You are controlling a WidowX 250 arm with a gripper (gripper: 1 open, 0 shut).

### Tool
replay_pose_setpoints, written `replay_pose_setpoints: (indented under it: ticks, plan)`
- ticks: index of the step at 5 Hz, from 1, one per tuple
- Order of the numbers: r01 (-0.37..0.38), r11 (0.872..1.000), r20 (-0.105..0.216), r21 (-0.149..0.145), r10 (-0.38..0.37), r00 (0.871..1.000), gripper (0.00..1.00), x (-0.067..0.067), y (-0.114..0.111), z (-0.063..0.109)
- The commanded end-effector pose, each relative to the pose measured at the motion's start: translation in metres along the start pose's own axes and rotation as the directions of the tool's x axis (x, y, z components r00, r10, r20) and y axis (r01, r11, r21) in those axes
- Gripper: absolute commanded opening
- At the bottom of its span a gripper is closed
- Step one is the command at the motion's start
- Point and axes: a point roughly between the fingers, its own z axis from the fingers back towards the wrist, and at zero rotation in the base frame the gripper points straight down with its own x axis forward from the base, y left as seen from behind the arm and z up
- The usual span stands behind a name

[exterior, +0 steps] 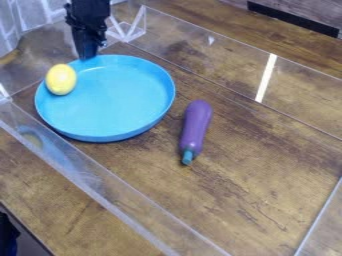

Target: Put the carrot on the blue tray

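So from my end the gripper (87, 52) points straight down at the far rim of the blue tray (127, 105), its black fingers pressed together with nothing between them. The carrot (60, 78), really a smooth yellow lemon-shaped toy, lies on the tray's left edge, just below and left of the gripper, not touching it. It's an oval whose long axis runs roughly upright in the view; I can't tell which end has the nub. The tray is round, shallow, glossy plastic with a raised rim. A purple eggplant (195, 129) lies well off to the lower right on the wood-grain counter (254, 190), stem toward me.
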Motion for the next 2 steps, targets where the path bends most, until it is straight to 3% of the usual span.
replay_pose_setpoints:
  ticks: [1,2]
  plan:
    - [-0.032,0.998,0.046,0.05,0.03,0.999,0.0,0.0129,0.0103,0.0153]
    - [-0.027,0.998,0.045,0.057,0.024,0.999,0.0,0.0226,0.0073,0.0142]
